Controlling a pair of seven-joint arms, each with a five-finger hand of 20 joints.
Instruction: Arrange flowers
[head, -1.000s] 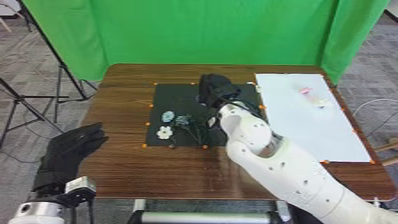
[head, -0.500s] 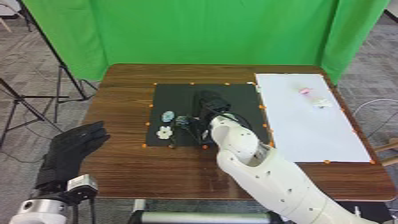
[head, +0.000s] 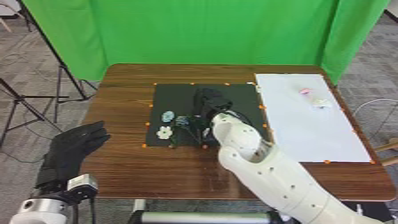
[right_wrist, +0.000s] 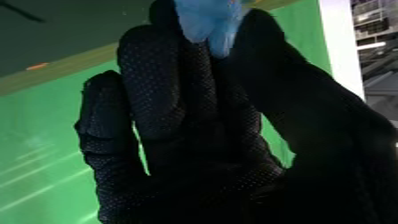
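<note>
The brown table (head: 129, 175) carries two work areas. The white board (head: 311, 140) lies toward 3 o'clock on it, and the black mat (head: 235, 90) sits just off the table's middle toward 11 o'clock.

The right arm (head: 282, 182) comes in from 5 o'clock, its right hand (head: 211, 101) low over the mat, a little to the 12 o'clock side of the mat's middle. In the right wrist view the thumb and fingertips pinch a blue flower (right_wrist: 206, 20) near its petals. The left hand (head: 75, 147) waits around 9 o'clock, by the table's edge, its fingers loosely extended and holding nothing.

Three flowers lie close together on the mat: a white flower (head: 164, 132) toward 8 o'clock, a pale-blue flower (head: 168, 116) at 9, and a blue-grey flower (head: 183, 120) just beside them, nearer the middle. Thin dark stems run from this group toward 6 o'clock. On the board rest two more, well apart from the rest — a pink flower (head: 306, 91) toward 12 o'clock and a cream flower (head: 321, 103) near it, toward 1.

The job looks partway along. If the mat is where the arrangement grows, three flowers are down, the pinched one is being added, and the two on the board remain. Which area is the final one I can't tell for certain — either way, the blue flower has yet to be let go.
</note>
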